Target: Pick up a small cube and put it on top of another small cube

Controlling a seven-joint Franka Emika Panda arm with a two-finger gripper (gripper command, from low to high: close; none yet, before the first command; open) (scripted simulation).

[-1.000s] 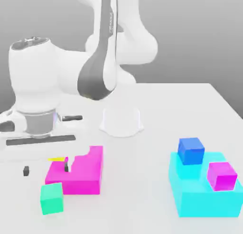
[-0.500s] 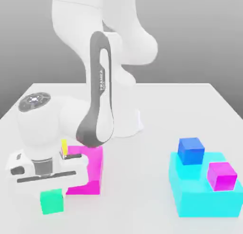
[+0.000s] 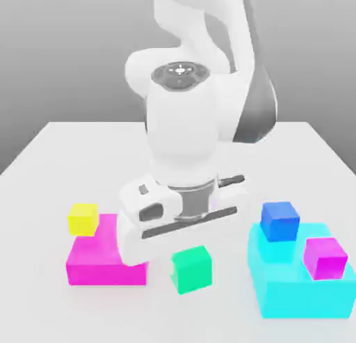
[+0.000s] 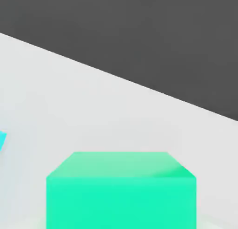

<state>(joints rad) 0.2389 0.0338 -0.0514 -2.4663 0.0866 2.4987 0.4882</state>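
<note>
The small sea-green cube [image 3: 191,268] hangs just under my white hand, between the flat magenta block [image 3: 97,259] and the flat cyan block [image 3: 295,286]. My gripper [image 3: 188,250] sits right over its top and looks shut on it, with the hand's body hiding the fingers. In the hand view the sea-green cube [image 4: 121,191] is very close and level. A small yellow cube [image 3: 83,218] rests on the magenta block's far corner, on the exterior view's left.
On the cyan block stand a small blue cube [image 3: 280,220] and a small magenta cube [image 3: 325,257]. The white table [image 3: 208,314] has free room in front of the held cube and at the back. The arm's large body rises behind my hand.
My hand swung from the exterior view's left to the middle, and the sea-green cube travelled with it, leaving its spot in front of the magenta block. The yellow cube is now uncovered.
</note>
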